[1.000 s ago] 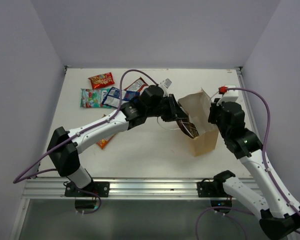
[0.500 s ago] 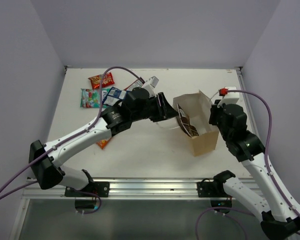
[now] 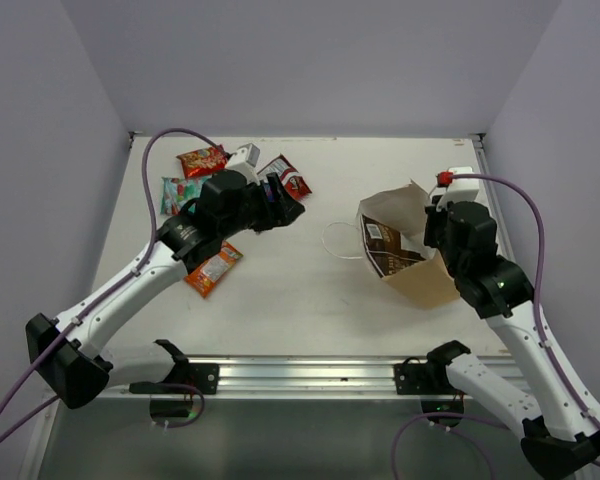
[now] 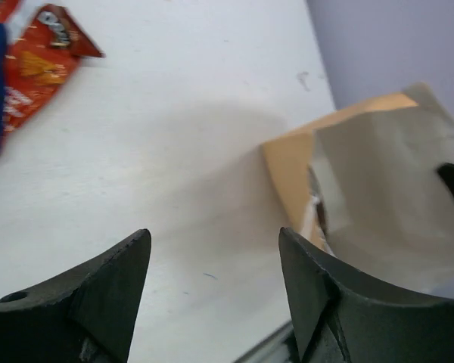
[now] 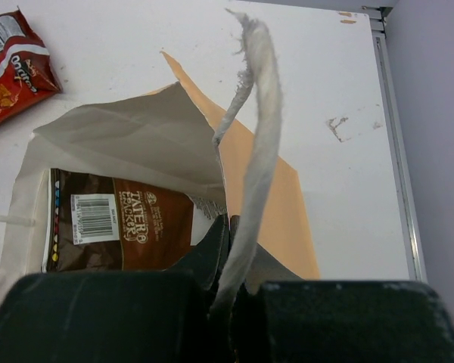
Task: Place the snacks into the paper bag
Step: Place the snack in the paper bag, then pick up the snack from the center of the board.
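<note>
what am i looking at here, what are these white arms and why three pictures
These are two robot arms bolted to a table. The wide picture looks down from above; the other two come from cameras on each wrist. The left gripper is open and empty, near loose snack packets. The right gripper pinches the paper bag at its rim, together with a white cord handle, holding it open. A brown packet already lies inside.

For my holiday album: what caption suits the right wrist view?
Right gripper pinches the cord handle of the paper bag, a brown cracker packet inside.
</note>
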You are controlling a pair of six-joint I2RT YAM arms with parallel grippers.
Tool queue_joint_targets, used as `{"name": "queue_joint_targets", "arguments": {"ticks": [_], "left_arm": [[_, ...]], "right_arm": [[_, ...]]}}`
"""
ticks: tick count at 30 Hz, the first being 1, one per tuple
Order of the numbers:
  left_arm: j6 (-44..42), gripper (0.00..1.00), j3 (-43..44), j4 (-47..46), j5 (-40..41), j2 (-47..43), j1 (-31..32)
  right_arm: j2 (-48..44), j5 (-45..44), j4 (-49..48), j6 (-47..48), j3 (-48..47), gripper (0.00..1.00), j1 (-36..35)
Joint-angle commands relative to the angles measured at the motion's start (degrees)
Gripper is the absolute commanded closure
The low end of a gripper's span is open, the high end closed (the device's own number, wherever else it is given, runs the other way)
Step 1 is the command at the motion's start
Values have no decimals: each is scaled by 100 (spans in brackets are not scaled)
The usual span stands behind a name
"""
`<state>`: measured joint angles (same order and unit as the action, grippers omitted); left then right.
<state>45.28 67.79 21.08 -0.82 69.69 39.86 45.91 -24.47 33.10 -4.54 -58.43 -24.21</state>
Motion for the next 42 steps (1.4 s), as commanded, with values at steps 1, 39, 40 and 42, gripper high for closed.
{"name": "queue_joint_targets", "arguments": {"ticks": [1, 39, 40, 42], "left_arm": [[-974, 27, -283, 63, 843, 79, -233], [-6109, 39, 832, -3558, 3562, 5203, -101], [-6136, 40, 858, -3558, 3589, 5239, -92], [-6206, 45, 911, -3628, 3694, 5327, -48]], "right_arm": [[23, -207, -181, 128, -247, 100, -67], [-65, 118, -304, -74, -19, 100, -163], [-73, 118, -296, -74, -10, 100, -172], [-73, 92, -296, -74, -10, 100, -163]]}}
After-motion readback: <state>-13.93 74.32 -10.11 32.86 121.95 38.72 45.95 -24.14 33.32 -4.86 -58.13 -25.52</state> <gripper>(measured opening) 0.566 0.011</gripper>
